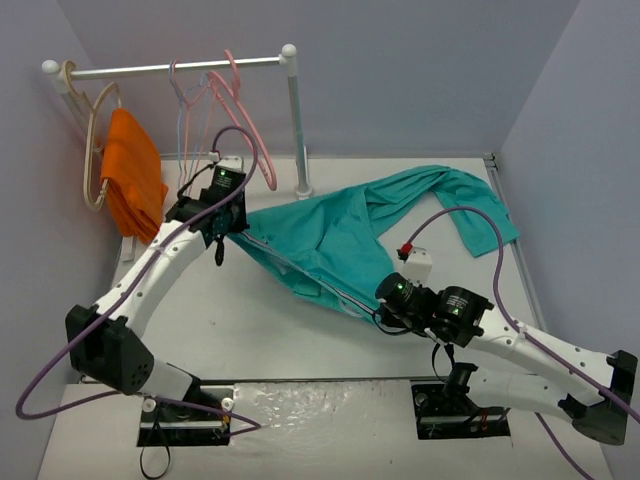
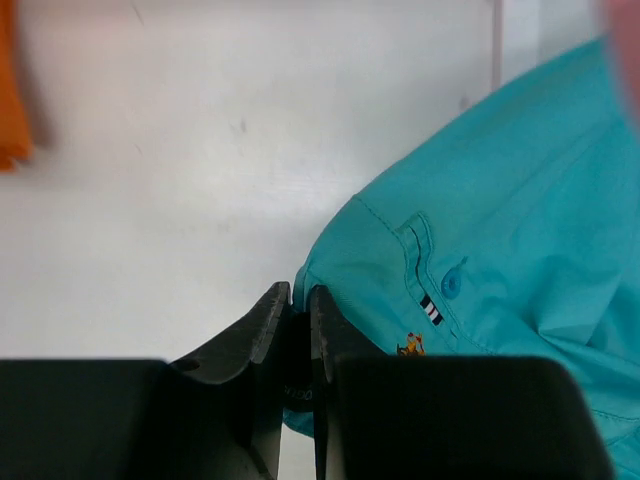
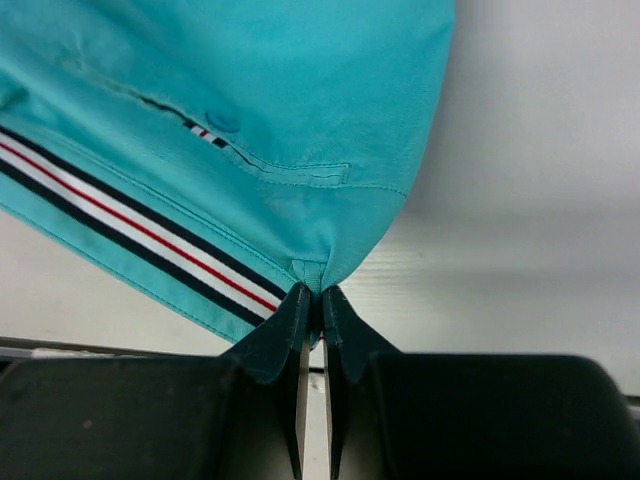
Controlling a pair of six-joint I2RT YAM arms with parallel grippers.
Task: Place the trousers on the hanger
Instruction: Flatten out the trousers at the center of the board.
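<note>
Okay, so I read this as the carry step: both pincers have the trousers (image 1: 330, 225) by the waist, and nothing is on the hanger (image 1: 250, 118) yet. My left pincer (image 2: 298, 300) is clamped on the waist edge just beside the buttoned pocket (image 2: 435, 285). My right pincer (image 3: 312, 297) is pinched shut on a waist corner next to the striped band (image 3: 130, 215).

From the top camera the waist runs taut between them, from about 9 o'clock to 5 o'clock of the tabletop (image 1: 300, 345), with the legs trailing off toward 2 o'clock. The hanger is on the rail (image 1: 180, 68) up at 11 o'clock, just beyond my left wrist.

Next move, I reckon, is opening both pincers and letting the waist down on the table toward 6 o'clock. Then a leg can be fed through the hanger's opening and over its bottom bar. Both grips are right at the edge, so I'd go slow or one could slip.

Stuff I can't make out:
- The hanger's lower part overlaps my left arm and the paler hangers (image 1: 181, 110), so the bottom bar is hard to trace.
- How deep the fabric sits in either pincer is hidden by the fingers.
- I can only follow one leg to its end.
- There's a pink blur at the 1 o'clock corner of the left wrist view, no idea what it is.
</note>
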